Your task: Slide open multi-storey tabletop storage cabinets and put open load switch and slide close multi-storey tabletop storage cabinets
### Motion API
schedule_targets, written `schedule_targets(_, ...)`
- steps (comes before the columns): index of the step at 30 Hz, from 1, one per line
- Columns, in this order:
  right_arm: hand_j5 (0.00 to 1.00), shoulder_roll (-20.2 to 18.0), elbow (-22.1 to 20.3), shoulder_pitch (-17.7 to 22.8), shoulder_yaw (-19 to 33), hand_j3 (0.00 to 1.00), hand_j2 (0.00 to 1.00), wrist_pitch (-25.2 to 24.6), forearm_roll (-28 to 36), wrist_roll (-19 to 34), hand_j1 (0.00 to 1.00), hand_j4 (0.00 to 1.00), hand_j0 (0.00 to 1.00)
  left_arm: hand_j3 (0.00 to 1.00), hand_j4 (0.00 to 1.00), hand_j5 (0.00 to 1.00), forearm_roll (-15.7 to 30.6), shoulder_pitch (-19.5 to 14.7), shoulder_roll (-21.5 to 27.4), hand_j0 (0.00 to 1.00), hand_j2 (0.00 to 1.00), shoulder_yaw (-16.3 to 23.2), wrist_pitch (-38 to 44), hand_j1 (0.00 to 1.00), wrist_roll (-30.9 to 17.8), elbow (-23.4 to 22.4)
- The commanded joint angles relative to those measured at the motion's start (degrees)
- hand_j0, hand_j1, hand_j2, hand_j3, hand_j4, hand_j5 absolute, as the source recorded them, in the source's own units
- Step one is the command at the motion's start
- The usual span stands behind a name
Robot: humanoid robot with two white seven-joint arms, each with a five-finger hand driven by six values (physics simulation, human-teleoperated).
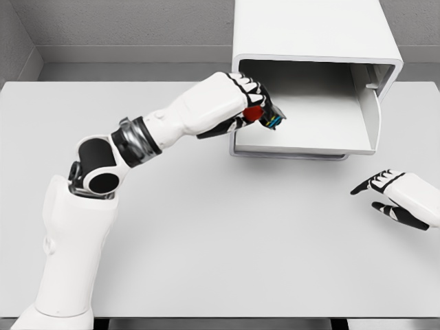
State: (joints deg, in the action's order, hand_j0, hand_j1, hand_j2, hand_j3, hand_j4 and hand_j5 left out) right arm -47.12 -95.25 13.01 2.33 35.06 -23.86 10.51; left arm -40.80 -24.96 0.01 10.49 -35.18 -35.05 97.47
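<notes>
Currently, left hand [240, 103] is clenched around the load switch [267, 115], a small red-and-dark part with blue at its tip, held at the left front corner of the open drawer [309, 134]. The drawer tray lies just right of and below the fingers, so the part is already over the floor, inside the drawer's left side. Cabinet [309, 31] stands behind on the table [220, 234]. Right hand [399, 196] rests released, well apart, near the table's right edge.
</notes>
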Motion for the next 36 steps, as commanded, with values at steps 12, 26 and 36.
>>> schedule_targets(12,0.64,0.2,0.0,0.0,0.0,0.64,0.64,-0.1,0.4,0.0,0.64,0.64,0.64,0.45,0.45,0.45,-0.8,-1.0,0.0,0.45,0.45,2.3,0.2,0.45,0.0,-3.0)
schedule_targets(26,0.65,0.2,0.1,0.0,0.0,0.65,0.65,-0.1,0.3,0.0,0.65,0.65,0.65,0.72,0.72,0.72,-0.6,-1.5,0.0,0.72,0.72,3.1,0.2,0.72,0.0,-2.8)
schedule_targets(36,0.66,0.2,0.2,-0.3,0.0,0.66,0.66,-0.1,0.3,0.0,0.66,0.66,0.66,0.84,0.84,0.84,-0.6,-1.8,0.0,0.84,0.84,3.6,0.2,0.84,0.0,-2.4)
